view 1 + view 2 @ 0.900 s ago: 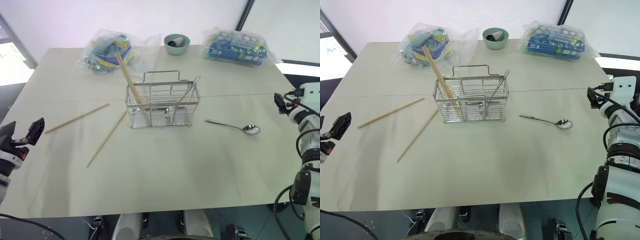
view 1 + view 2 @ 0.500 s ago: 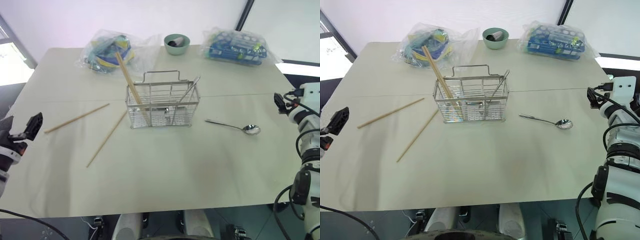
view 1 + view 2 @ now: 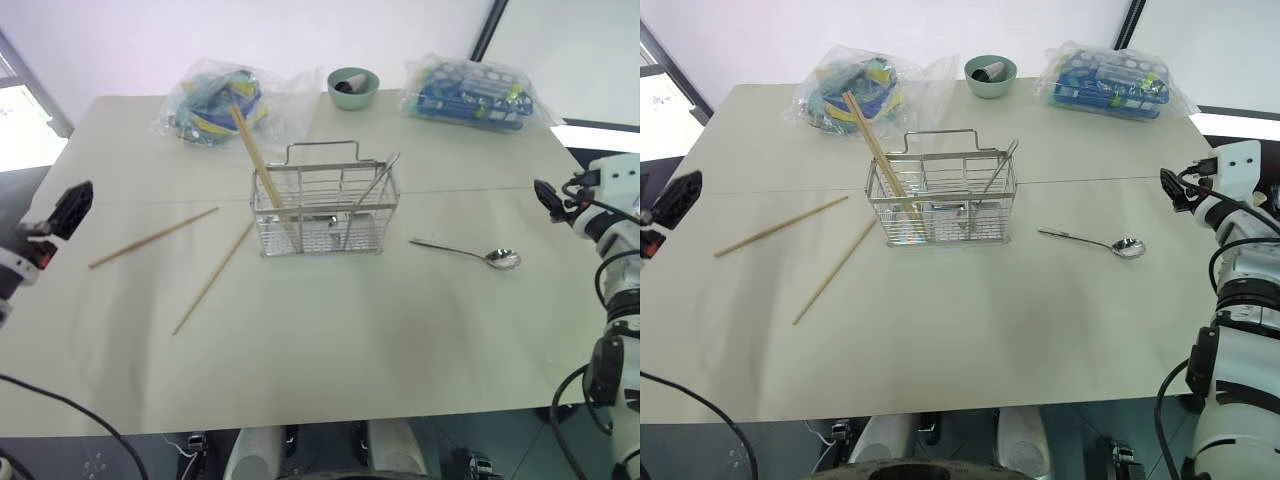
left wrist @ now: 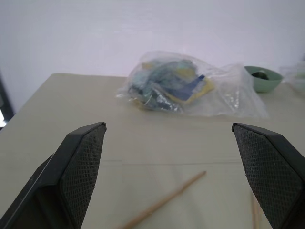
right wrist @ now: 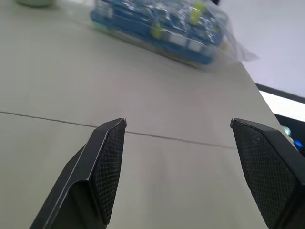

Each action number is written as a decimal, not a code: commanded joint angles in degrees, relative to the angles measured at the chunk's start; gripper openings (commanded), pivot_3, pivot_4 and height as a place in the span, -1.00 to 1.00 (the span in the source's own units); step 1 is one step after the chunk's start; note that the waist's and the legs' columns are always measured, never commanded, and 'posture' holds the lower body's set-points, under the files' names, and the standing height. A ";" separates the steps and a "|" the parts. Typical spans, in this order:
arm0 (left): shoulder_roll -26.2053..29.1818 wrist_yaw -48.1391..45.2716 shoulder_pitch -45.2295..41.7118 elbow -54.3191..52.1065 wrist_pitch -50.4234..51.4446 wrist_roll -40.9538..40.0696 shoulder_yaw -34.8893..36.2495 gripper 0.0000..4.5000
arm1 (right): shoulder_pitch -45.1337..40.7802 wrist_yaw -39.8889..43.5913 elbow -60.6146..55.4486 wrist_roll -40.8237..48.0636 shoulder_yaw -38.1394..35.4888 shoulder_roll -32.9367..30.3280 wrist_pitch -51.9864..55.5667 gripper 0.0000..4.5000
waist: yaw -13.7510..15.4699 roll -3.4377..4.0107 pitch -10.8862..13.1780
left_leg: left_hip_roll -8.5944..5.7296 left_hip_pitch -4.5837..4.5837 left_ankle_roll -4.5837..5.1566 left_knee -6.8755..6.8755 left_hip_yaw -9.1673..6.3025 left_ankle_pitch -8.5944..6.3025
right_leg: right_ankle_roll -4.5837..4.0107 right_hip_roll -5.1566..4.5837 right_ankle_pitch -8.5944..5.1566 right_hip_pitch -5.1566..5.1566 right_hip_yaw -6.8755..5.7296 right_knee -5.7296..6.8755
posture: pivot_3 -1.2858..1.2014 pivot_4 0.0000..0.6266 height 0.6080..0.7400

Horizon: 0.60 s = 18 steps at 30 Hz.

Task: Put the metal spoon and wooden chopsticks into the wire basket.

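Beige table point(image 3: 330, 340): we note shiny spoon point(image 3: 466, 252) beside wire basket point(image 3: 325, 209), two pale chopsticks point(image 3: 212, 277) loose; both grippers point(image 4: 174, 176) point(image 5: 190, 171) spread, empty

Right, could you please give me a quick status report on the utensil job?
Both pincers open, empty: left pincer, right pincer. Metal spoon and two wooden chopsticks lying on table; others already in wire basket. Nothing in the way.

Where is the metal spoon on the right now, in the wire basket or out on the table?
Out. The metal spoon lies flat on the table, apart from the wire basket, to its right.
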 commanded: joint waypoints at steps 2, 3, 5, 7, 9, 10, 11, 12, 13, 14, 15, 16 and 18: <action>6.05 -3.95 -6.04 -3.56 3.76 -9.59 -2.58 0.98 | -4.30 8.46 -1.06 -0.94 2.13 -3.39 0.65 0.60 | -0.12 0.01 0.00 | -0.01 0.00 0.00 0.00 0.00 0.00 | 0.00 0.00 0.00 0.01 0.00 -0.01 | 0.03 -0.52 0.35; 6.95 -4.55 -7.44 -4.07 4.64 -11.94 -3.63 0.98 | -4.86 11.09 -0.91 -1.33 3.02 -3.69 0.68 0.60 | -0.12 0.01 0.01 | -0.01 0.00 -0.01 0.00 0.00 -0.01 | 0.00 0.00 0.00 0.02 0.01 -0.02 | 0.03 -0.52 0.35; 8.70 -6.36 -11.17 -5.73 6.67 -16.83 -8.39 0.98 | -6.43 17.22 -0.69 -2.42 5.39 -4.36 1.27 0.60 | -0.19 0.02 0.02 | -0.01 0.01 -0.01 -0.01 0.00 -0.01 | 0.00 0.00 0.00 0.00 0.00 -0.01 | 0.03 -0.52 0.35; 10.18 -10.18 -14.39 -8.37 7.58 -17.94 -15.14 0.98 | -7.94 22.07 -0.30 -3.92 7.90 -4.84 1.05 0.60 | -0.19 0.08 0.06 | -0.01 0.00 -0.02 -0.01 0.00 0.00 | 0.01 0.01 0.00 0.00 0.00 0.01 | 0.03 -0.52 0.35; 11.00 -13.05 -17.27 -9.66 8.06 -17.96 -20.43 0.98 | -9.32 25.46 0.13 -5.22 9.89 -5.01 1.35 0.60 | -0.20 0.16 0.11 | -0.04 0.00 -0.02 0.00 0.01 0.01 | 0.02 0.02 0.01 0.01 0.01 0.01 | 0.03 -0.52 0.35; 10.97 -14.40 -19.05 -9.90 8.30 -18.30 -23.01 0.98 | -9.98 27.82 0.13 -5.59 10.86 -4.97 1.55 0.60 | -0.17 0.20 0.13 | -0.05 0.00 -0.02 -0.01 0.03 0.01 | 0.02 0.04 0.01 0.01 0.02 0.01 | 0.03 -0.52 0.35; 10.57 -15.98 -20.96 -10.05 8.49 -18.65 -25.69 0.98 | -10.61 30.38 0.17 -6.13 11.90 -4.93 2.00 0.60 | -0.16 0.21 0.13 | -0.07 0.00 -0.02 -0.01 0.03 0.01 | 0.03 0.13 0.02 0.00 0.02 0.02 | 0.03 -0.52 0.35; 9.67 -17.53 -23.03 -10.03 8.48 -18.37 -28.70 0.98 | -11.05 33.43 0.13 -6.66 13.06 -4.87 2.33 0.60 | -0.15 0.22 0.14 | -0.06 0.00 -0.04 -0.01 0.02 0.03 | 0.03 0.16 0.02 0.00 0.02 0.04 | 0.03 -0.52 0.35; 8.94 -18.78 -24.69 -9.56 8.54 -17.84 -31.12 0.98 | -11.40 36.04 0.09 -7.11 14.03 -4.78 2.72 0.60 | -0.10 0.22 0.14 | -0.05 0.00 -0.04 -0.01 0.01 0.04 | 0.03 0.18 0.02 -0.02 0.02 0.07 | 0.03 -0.52 0.35; 8.37 -19.85 -26.12 -8.80 8.49 -16.92 -33.06 0.98 | -11.72 38.10 0.11 -7.54 14.88 -4.66 3.18 0.60 | -0.10 0.22 0.14 | -0.05 0.01 -0.04 0.00 0.01 0.04 | 0.04 0.20 0.02 -0.02 0.01 0.08 | 0.03 -0.52 0.35; 7.77 -20.99 -27.51 -7.91 8.37 -15.86 -34.92 0.98 | -11.96 40.02 0.20 -8.10 15.86 -4.48 3.59 0.60 | -0.10 0.22 0.15 | -0.05 0.00 -0.04 0.00 0.02 0.04 | 0.04 0.21 0.02 -0.01 0.02 0.07 | 0.03 -0.52 0.35; 7.30 -21.94 -28.55 -7.19 8.27 -14.98 -36.36 0.98 | -12.14 41.43 0.38 -8.67 16.71 -4.33 4.06 0.60 | -0.10 0.22 0.15 | -0.06 0.01 -0.03 0.01 0.02 0.04 | 0.04 0.20 0.02 -0.01 0.02 0.07 | 0.03 -0.52 0.35; 5.98 -23.95 -30.41 -5.86 7.83 -12.92 -39.17 0.98 | -12.06 45.36 0.60 -10.23 19.09 -4.02 5.75 0.60 | -0.09 0.22 0.15 | -0.06 0.01 -0.03 0.01 0.02 0.05 | 0.06 0.23 0.03 0.00 0.01 0.08 | 0.03 -0.52 0.35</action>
